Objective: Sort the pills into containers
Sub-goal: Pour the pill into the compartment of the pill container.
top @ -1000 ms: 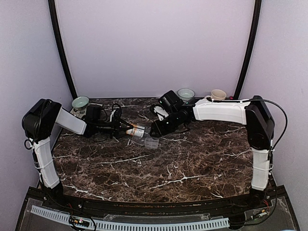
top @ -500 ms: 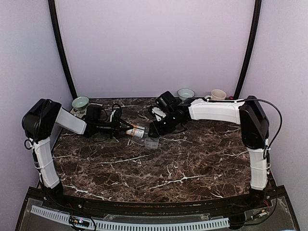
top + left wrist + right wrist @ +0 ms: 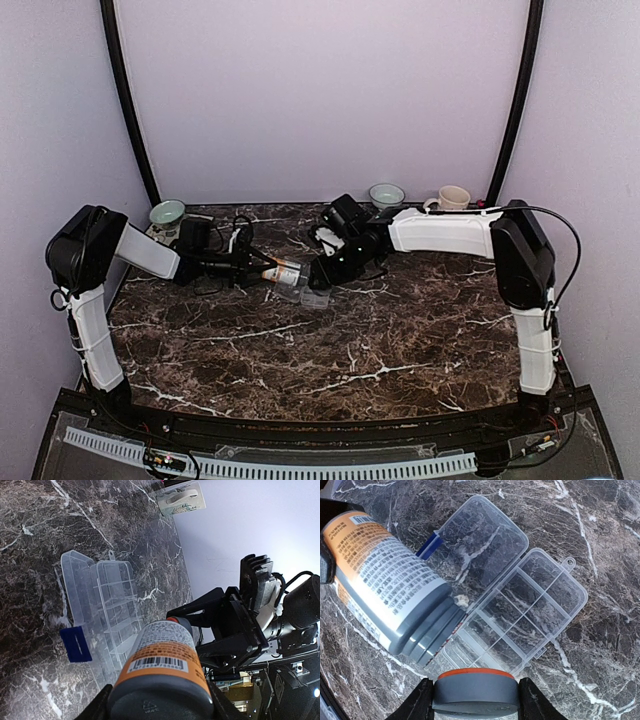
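Note:
My left gripper (image 3: 262,268) is shut on the white-and-orange bottle (image 3: 287,271), held on its side with its open grey neck (image 3: 437,625) over the organizer box (image 3: 314,296). The box lies open in the right wrist view, lid (image 3: 485,535) flat beside the compartments (image 3: 530,610). One small pale piece (image 3: 461,600) sits at the bottle's mouth, by the hinge. The compartments look empty. My right gripper (image 3: 474,696) is shut on the grey cap (image 3: 474,689) with its orange liner, just above the box's near edge. The bottle (image 3: 160,665) takes up the lower middle of the left wrist view.
Two pale green bowls stand at the back, one left (image 3: 167,212) and one middle (image 3: 386,194). A cream mug (image 3: 453,197) stands at the back right. A blue tag (image 3: 427,547) lies by the box lid. The two grippers are close together over the box.
My right arm has swung a little left, bringing the cap closer to the bottle and box. The left arm and bottle have stayed put.

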You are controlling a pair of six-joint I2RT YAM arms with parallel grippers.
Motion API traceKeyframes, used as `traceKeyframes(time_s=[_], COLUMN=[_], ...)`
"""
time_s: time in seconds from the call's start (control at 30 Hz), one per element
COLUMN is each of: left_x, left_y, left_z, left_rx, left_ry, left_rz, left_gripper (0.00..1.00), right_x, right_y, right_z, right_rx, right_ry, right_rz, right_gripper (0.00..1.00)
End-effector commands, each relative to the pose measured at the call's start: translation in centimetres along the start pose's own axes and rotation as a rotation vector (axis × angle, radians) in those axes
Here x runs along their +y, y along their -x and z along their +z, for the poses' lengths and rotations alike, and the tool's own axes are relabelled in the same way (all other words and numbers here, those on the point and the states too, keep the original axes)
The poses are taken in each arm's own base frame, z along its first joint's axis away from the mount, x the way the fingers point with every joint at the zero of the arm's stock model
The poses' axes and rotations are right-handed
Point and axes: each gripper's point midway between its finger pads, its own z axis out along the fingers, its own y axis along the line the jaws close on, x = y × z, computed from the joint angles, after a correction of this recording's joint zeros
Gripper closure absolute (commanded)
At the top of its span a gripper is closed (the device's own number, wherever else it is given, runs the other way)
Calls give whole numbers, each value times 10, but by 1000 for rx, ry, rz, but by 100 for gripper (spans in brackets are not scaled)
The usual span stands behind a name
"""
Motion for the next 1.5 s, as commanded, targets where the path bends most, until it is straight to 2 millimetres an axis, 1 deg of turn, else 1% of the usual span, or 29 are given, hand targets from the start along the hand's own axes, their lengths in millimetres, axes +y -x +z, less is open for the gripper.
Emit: traceKeyframes(time_s=[0.0, 0.27, 0.6, 0.8, 0.97, 1.2, 1.37, 1.47], left_x=[-26, -26, -28, -26, -22, -24, -26, -25], left_y=[11, 11, 10, 9, 6, 8, 12, 10], left_z=[-8, -9, -10, -9, -4, 8, 9, 9], left_rx=[-24, -23, -20, -14, 0, 12, 7, 12], left_ry=[-26, -26, -19, -13, 7, -2, -10, -7], left_rz=[78, 79, 86, 81, 82, 88, 92, 93], left_gripper=[87, 87, 88, 88, 88, 88, 88, 88], right_x=[-1, -6, -13, -14, -10, -10, -13, -16], right_y=[2, 7, 11, 15, 20, 18, 16, 15], right_z=[4, 3, 6, 8, 10, 11, 10, 8], right_rx=[-7, -21, -13, -12, -11, -3, -1, -6], right_ry=[-12, -19, -33, -30, -16, -15, -28, -33], right_rz=[8, 24, 31, 30, 26, 25, 30, 35], right_gripper=[63, 63, 63, 63, 64, 64, 64, 64])
